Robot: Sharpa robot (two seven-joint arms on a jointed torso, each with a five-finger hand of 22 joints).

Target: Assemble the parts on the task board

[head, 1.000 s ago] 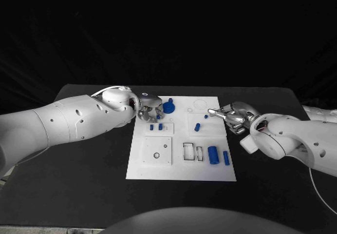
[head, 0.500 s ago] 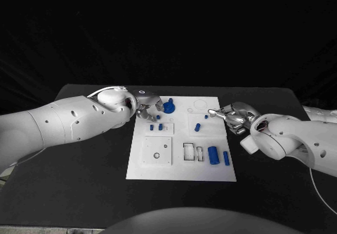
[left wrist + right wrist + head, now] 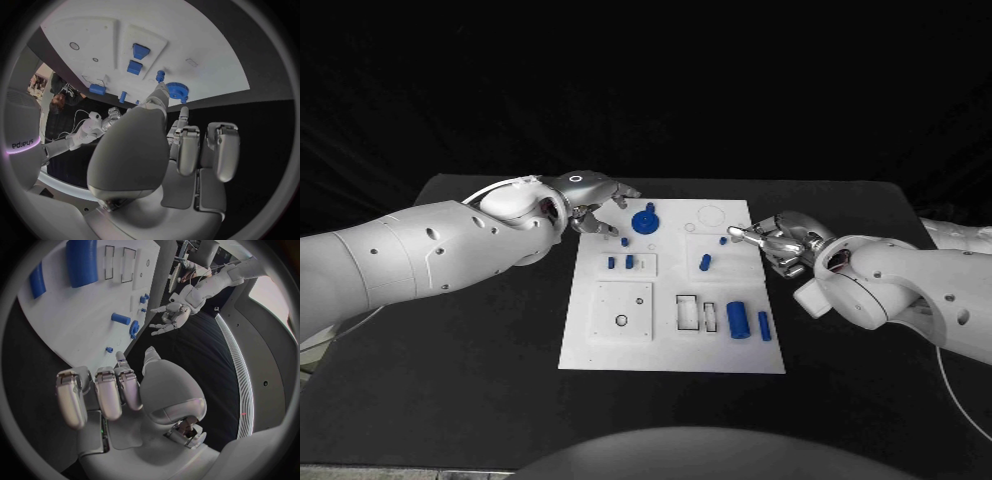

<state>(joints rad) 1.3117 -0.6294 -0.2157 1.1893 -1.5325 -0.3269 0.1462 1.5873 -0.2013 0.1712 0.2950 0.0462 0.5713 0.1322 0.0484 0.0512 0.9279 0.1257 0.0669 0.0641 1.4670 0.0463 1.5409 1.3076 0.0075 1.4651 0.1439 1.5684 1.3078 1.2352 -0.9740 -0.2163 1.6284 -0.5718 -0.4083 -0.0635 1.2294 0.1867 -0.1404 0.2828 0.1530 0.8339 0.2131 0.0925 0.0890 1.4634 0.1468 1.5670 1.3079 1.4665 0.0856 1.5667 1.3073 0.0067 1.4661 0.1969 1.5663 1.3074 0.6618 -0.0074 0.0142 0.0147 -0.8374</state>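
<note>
left robot hand: fingers apart, empty, over board's far-left corner | right robot hand: fingers curled, empty, at board's right edge | board: mid-table | gear: on board, just beside left robot hand

Right hand — fingertips don't touch the small blue peg

Dim, dark surround — bright glare on the white task board, fisheye-bent wrist views.
</note>
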